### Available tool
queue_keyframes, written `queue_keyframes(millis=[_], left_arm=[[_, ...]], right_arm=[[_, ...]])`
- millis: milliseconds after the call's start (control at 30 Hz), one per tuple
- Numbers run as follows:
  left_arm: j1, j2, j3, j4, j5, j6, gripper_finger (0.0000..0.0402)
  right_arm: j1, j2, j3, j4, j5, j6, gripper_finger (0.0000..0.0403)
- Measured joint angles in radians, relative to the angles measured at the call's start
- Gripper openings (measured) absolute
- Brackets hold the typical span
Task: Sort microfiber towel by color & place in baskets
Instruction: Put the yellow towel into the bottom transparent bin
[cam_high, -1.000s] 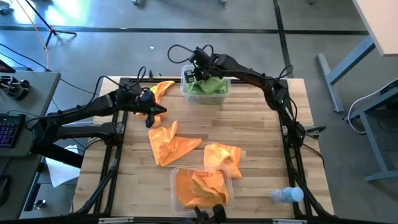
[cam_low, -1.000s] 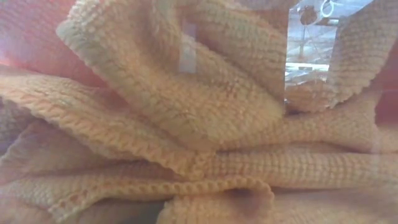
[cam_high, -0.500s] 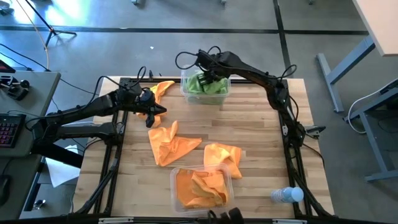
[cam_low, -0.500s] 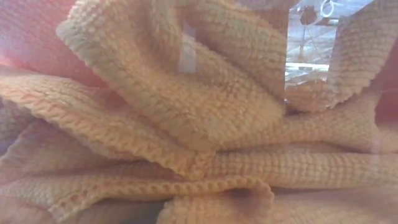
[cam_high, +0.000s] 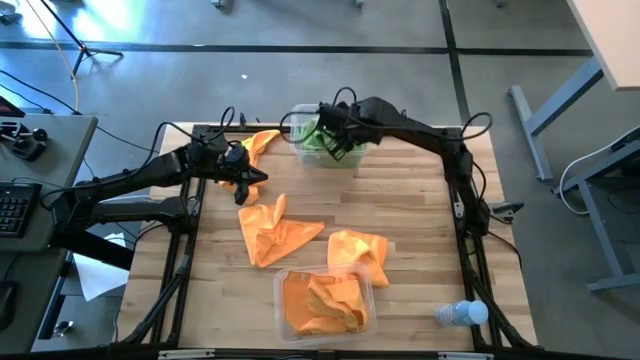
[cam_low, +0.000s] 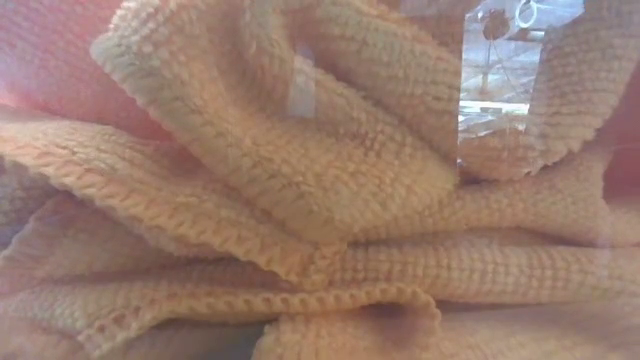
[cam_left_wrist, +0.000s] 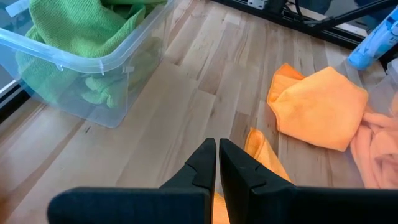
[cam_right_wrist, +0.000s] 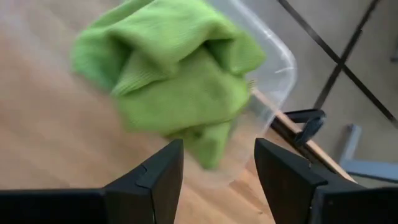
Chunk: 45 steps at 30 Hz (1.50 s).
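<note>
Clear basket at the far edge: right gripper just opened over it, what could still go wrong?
1. The green towels are heaped up in the clear basket, so one might spill over the rim.
2. The open right gripper hangs close above them and could snag one.
3. The shut left gripper sits near an orange towel.

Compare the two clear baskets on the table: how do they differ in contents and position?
The far basket holds green towels; the near basket holds orange towels. The far basket has the right pincer, open, over it; the near basket has no arm over it. Both are clear plastic.
</note>
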<state>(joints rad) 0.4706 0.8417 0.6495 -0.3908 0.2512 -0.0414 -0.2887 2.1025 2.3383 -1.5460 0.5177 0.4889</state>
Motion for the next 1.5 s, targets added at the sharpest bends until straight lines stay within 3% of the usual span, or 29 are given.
queue_keyframes(millis=[267, 400, 567, 767, 900, 1067, 1267, 1500], left_arm=[[0.0, 0.0, 0.0, 0.0, 0.0, -0.003, 0.0008], [0.0, 0.0, 0.0, 0.0, 0.0, -0.008, 0.0008], [0.0, 0.0, 0.0, 0.0, 0.0, -0.008, 0.0008], [0.0, 0.0, 0.0, 0.002, 0.006, -0.041, 0.0008], [0.0, 0.0, 0.0, 0.006, 0.005, -0.077, 0.0014], [0.0, 0.019, 0.0, 0.005, 0.0, -0.088, 0.0057], [-0.002, 0.078, 0.0, 0.001, -0.192, -0.189, 0.0112], [-0.002, 0.137, 0.063, -0.159, -0.397, -0.233, 0.0117]], right_arm=[[0.138, -0.007, -0.015, -0.023, -0.02, 0.009, 0.0193], [0.192, -0.059, -0.131, -0.016, -0.017, 0.066, 0.0192], [0.243, -0.239, -0.464, 0.099, -0.024, 0.211, 0.0192], [0.348, -0.553, -0.921, 0.444, -0.065, 0.372, 0.0192], [0.439, -0.747, -1.172, 0.739, -0.073, 0.345, 0.0192], [0.515, -0.925, -1.416, 1.014, -0.072, 0.343, 0.0192], [0.525, -1.032, -1.558, 1.045, -0.113, 0.386, 0.0192], [0.525, -1.046, -1.617, 1.034, -0.158, 0.363, 0.0192]])
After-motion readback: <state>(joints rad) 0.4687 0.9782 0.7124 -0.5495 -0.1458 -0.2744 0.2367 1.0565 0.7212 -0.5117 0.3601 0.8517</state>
